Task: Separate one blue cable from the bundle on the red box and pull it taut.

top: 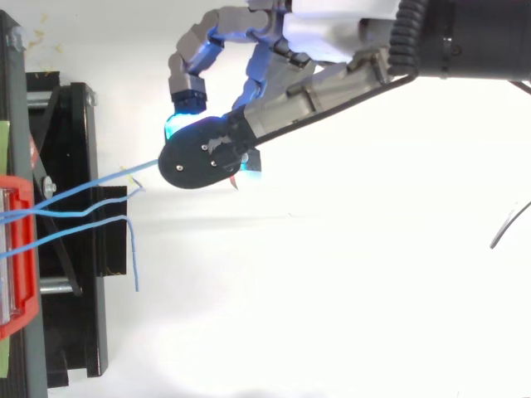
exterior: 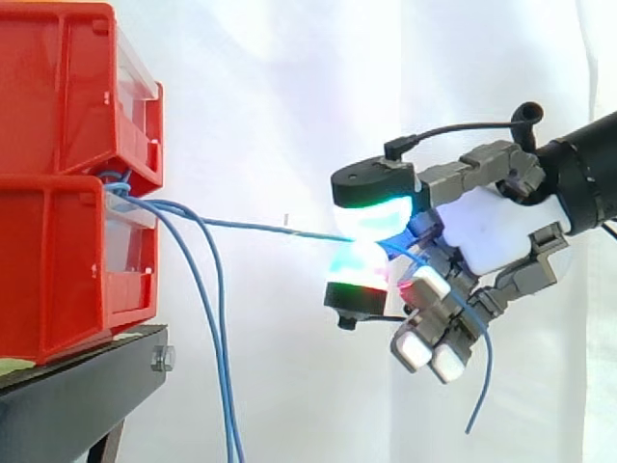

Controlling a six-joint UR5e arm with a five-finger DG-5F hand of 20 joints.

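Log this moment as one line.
hand: shut on blue cable | blue cable: nearly straight from red bins to hand | other blue cables: hanging slack

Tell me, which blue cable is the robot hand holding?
The taut cable running straight from the red box to the hand, pinched between its glowing fingers. The other cables droop loose beside the box.

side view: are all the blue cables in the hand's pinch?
No: one blue cable runs from the red box to the fingers; the other cables hang down loose.
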